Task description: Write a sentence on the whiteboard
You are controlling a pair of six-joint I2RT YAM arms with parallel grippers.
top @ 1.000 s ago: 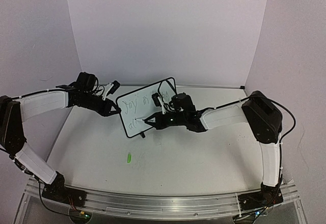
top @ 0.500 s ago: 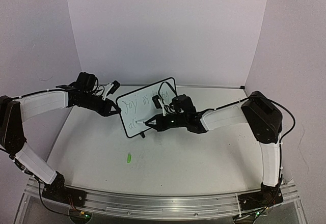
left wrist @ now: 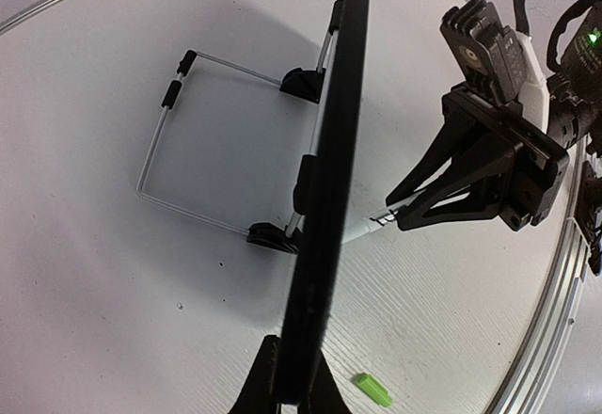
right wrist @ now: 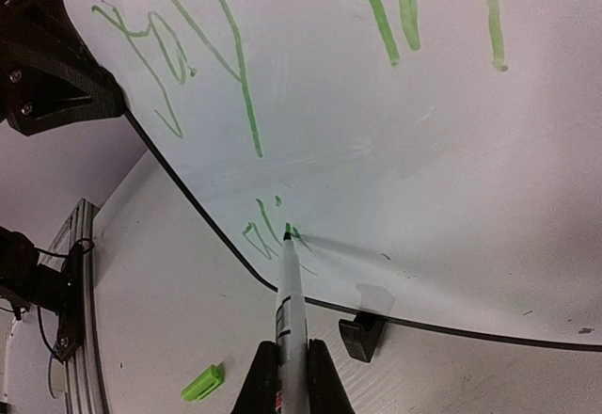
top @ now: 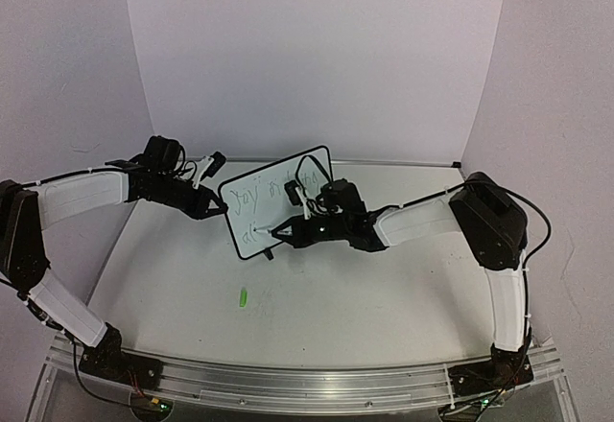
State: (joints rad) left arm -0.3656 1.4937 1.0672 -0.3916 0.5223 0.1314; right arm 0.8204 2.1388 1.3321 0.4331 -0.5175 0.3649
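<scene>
right wrist: marker (right wrist: pixel 287 310) tip on whiteboard (right wrist: pixel 423 169) | left wrist only: wire stand (left wrist: pixel 171 92)

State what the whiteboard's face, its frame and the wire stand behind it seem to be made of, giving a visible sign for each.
Whiteboard face: smooth glossy white coating, perhaps melamine; green ink sits on it cleanly. Frame: matte black, probably plastic. Wire stand: thin silvery rod, likely metal, with black sleeves.
</scene>
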